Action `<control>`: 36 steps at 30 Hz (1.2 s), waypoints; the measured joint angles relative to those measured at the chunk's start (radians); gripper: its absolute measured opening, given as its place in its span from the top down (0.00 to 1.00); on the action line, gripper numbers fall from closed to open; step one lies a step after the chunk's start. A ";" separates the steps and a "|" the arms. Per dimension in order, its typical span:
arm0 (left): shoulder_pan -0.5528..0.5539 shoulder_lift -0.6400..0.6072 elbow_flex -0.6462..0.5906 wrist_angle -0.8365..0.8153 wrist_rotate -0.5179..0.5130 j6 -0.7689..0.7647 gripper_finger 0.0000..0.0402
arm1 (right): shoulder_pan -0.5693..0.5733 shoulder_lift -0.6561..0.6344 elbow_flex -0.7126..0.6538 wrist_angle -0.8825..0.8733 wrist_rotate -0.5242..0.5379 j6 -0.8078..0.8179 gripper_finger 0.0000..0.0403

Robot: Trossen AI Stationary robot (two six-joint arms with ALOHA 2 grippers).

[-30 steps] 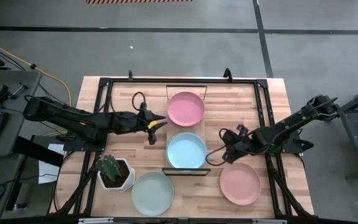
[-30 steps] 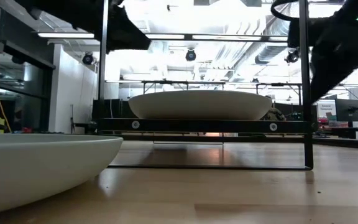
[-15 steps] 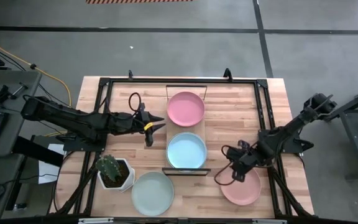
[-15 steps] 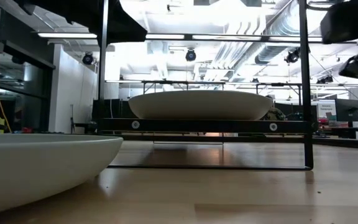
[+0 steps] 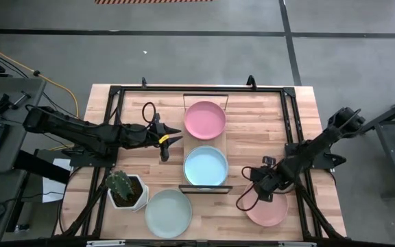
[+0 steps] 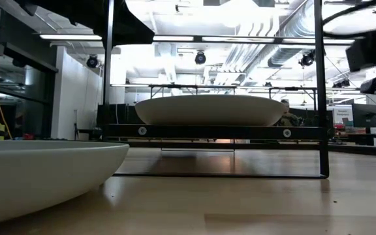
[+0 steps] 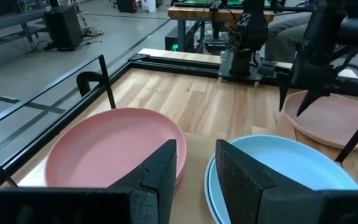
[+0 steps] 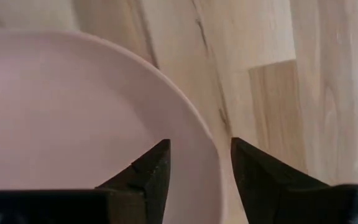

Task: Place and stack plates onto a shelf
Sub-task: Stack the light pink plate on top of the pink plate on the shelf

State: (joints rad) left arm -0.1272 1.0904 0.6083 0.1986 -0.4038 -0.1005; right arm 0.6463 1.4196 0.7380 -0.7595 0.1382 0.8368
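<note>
High view: the narrow light-wood shelf with a thin black frame (image 5: 215,142) stands at the table's centre, carrying a matte pink round plate (image 5: 205,119) at its 12 o'clock end and a light blue round plate (image 5: 206,166) at its 6 o'clock end. A paler pink plate (image 5: 269,210) lies on the wooden tabletop (image 5: 259,123) at 4 o'clock from the shelf; the right gripper (image 5: 260,193) straddles its rim, fingers apart. A pale mint plate (image 5: 168,213) lies at 7 o'clock, just beside a white hexagonal cactus pot (image 5: 126,190). The left gripper (image 5: 173,139), fingers apart, hovers at 9 o'clock of the shelf.
</note>
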 joint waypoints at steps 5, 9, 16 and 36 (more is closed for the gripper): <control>0.000 0.000 0.000 0.000 0.000 0.000 0.74 | -0.013 0.054 0.000 -0.014 0.003 -0.016 0.65; 0.000 0.000 0.000 0.000 0.000 0.000 0.74 | -0.014 0.083 0.000 0.001 -0.007 -0.051 0.68; 0.000 0.000 0.000 0.000 0.000 0.000 0.74 | -0.014 0.109 0.004 0.014 -0.034 -0.079 0.88; 0.000 0.000 0.000 0.000 0.000 0.000 0.74 | -0.148 -0.193 -0.002 -0.125 -0.114 -0.078 1.00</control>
State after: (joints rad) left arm -0.1268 1.0904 0.6083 0.1982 -0.4034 -0.1009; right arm 0.4980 1.2264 0.7357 -0.8848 0.0245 0.7590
